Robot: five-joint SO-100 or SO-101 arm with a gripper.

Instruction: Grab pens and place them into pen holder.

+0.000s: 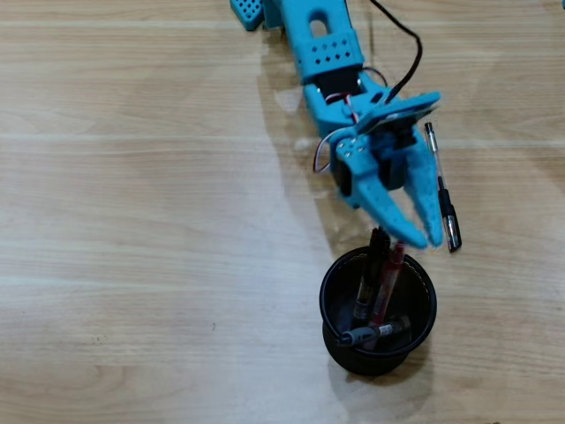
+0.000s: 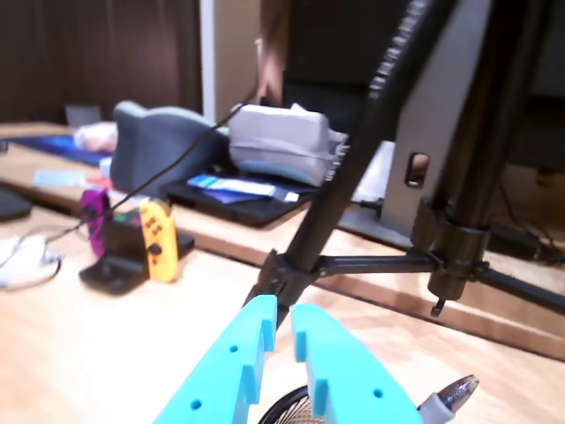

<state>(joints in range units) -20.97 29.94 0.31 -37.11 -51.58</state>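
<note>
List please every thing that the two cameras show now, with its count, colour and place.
pens in holder: three, one red and clear, two dark; standing or leaning inside the cup.
pen on table: one, clear with black cap; lying right of the pincer in the overhead view.
pen holder: one, black; lower middle of the table.
table: one, light wood.
tripod: one, black; on the table beyond the pincer in the wrist view.
arm: one, blue.
pincer: one, blue; slightly open, empty, above the holder's rim.
</note>
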